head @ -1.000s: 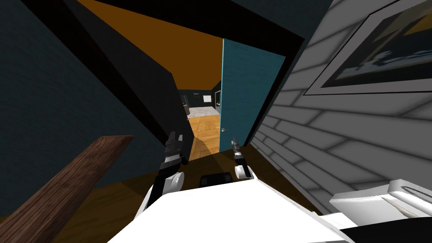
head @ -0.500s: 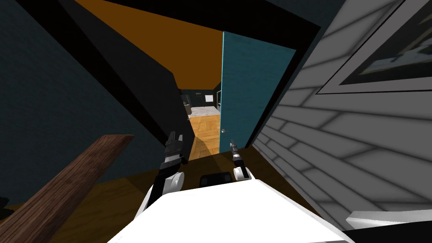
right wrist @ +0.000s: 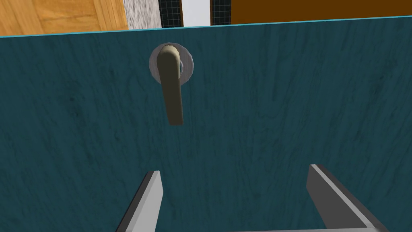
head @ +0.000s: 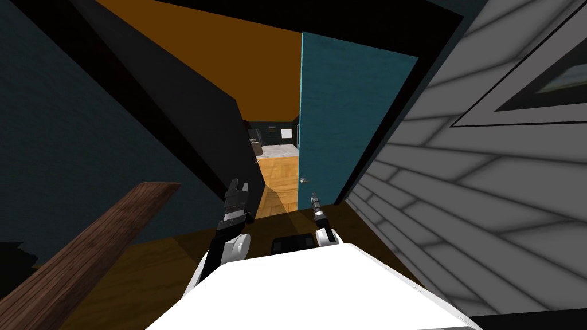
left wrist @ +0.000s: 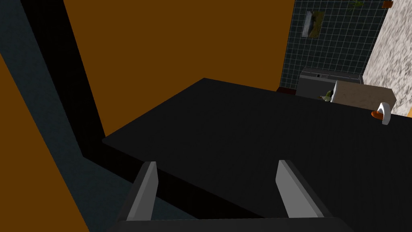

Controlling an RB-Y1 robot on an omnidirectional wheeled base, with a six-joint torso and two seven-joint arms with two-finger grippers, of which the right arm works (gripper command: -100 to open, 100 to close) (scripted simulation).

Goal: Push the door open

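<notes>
Right wrist view: squared to teal door (right wrist: 261, 100) with right gripper (right wrist: 235, 171) spread wide, empty, lever handle (right wrist: 171, 88) just ahead — likely set for pushing.

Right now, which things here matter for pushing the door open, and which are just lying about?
For the job: teal door, its lever handle, right gripper, open, facing it.
Just about: brown wooden board, framed picture, planked wall.
</notes>
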